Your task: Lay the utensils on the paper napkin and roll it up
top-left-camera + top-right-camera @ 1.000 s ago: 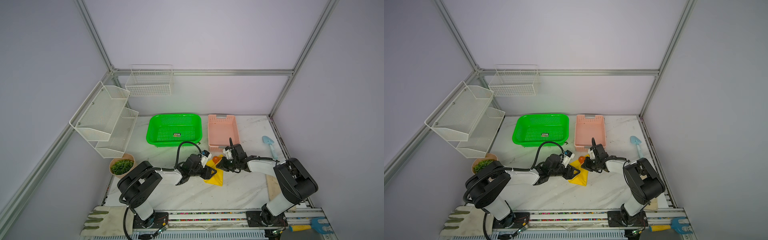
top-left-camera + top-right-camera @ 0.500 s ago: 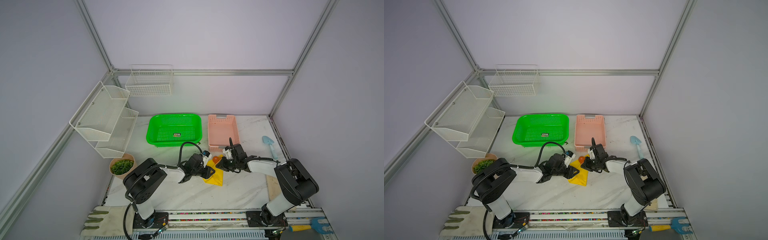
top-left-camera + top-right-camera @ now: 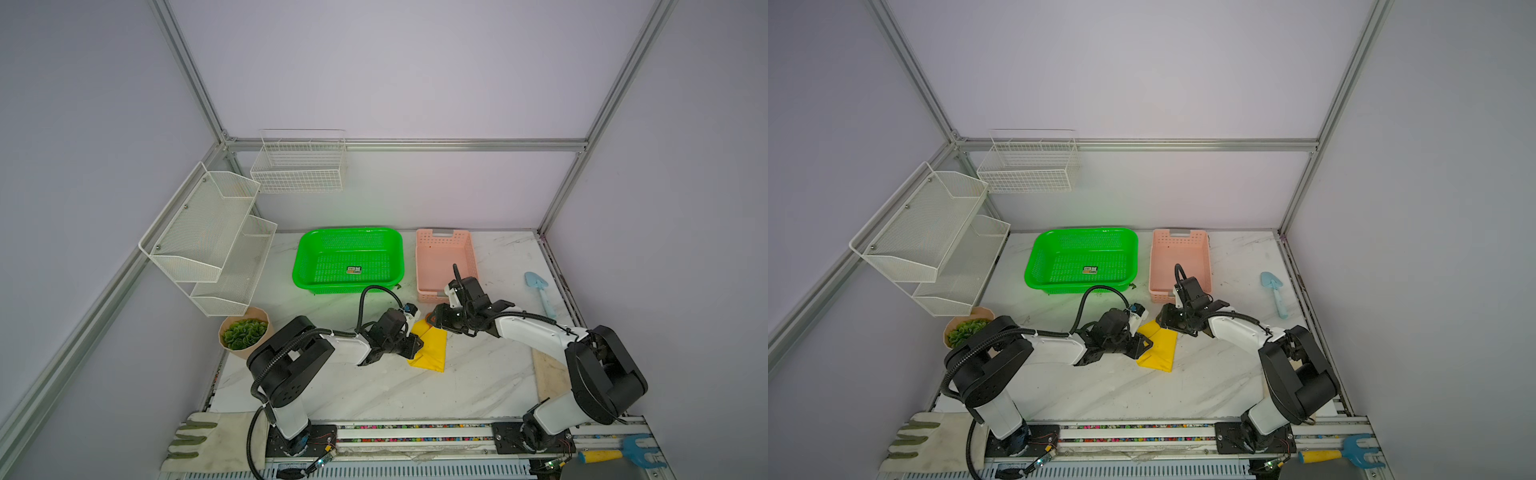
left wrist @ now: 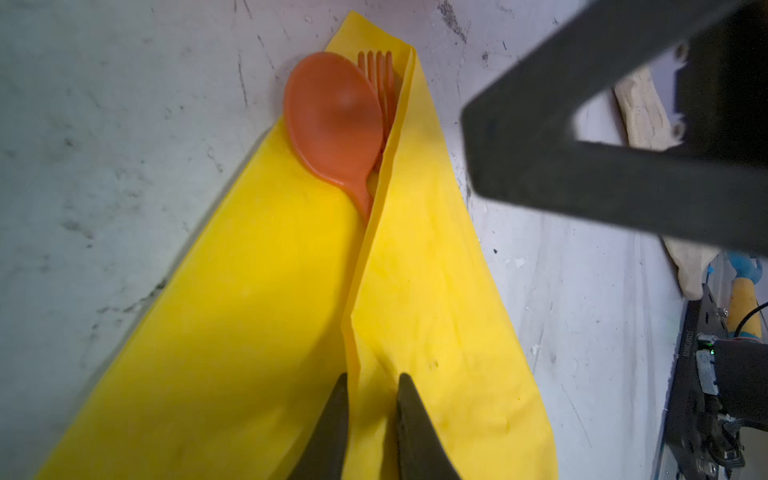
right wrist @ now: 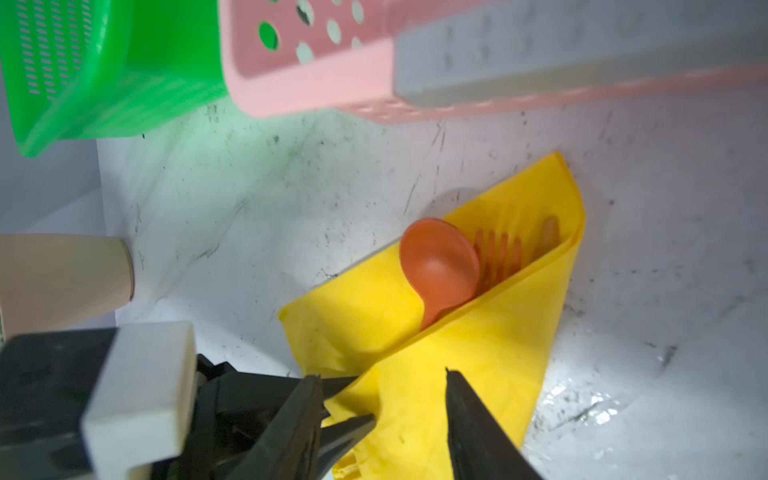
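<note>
Lying folded on the desk point(image 3: 478, 386) at the centre of both top views, the paper napkin point(image 3: 432, 347) half-wraps the orange utensils point(image 5: 440, 266); the left jaws pinch its folded edge, the right jaws stand apart over it.

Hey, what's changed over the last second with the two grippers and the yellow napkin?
The right gripper has opened above the paper napkin, and the left gripper has closed onto its folded edge. The right one rose a little and the left one lowered a little. The napkin stays folded over the utensils, and everything else stays put.
</note>
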Robot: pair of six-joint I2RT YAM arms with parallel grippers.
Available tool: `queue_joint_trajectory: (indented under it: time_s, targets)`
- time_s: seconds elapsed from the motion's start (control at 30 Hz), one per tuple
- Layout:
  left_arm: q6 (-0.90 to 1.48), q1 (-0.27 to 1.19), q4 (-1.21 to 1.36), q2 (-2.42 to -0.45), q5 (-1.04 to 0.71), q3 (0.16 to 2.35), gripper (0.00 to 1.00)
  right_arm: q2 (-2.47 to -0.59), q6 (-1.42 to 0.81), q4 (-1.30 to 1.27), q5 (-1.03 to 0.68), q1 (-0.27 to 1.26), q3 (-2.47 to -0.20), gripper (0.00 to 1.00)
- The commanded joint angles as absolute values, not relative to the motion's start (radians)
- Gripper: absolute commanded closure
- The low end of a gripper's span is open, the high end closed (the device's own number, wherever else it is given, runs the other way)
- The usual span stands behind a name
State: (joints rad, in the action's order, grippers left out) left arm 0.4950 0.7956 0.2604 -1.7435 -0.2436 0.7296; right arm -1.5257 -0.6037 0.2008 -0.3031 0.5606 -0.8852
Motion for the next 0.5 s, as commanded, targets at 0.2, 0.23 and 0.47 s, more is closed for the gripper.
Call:
queue_joint_trajectory:
  time_s: [0.2, 0.23, 0.47]
  targets:
    - [0.492, 0.807, 0.277, -1.756, -0.207, 0.784, 0.81, -1.621, -0.621, 0.442, -0.050, 0.673, -1.008, 0.46]
    - [0.497, 0.808, 0.282, -1.755, -0.206, 0.781, 0.81, -1.624, -0.625, 0.444, -0.044, 0.678, -1.009, 0.46]
    - [0.512, 0.810, 0.296, -1.758, -0.192, 0.764, 0.85, -1.593, -0.643, 0.466, -0.011, 0.695, -1.002, 0.47]
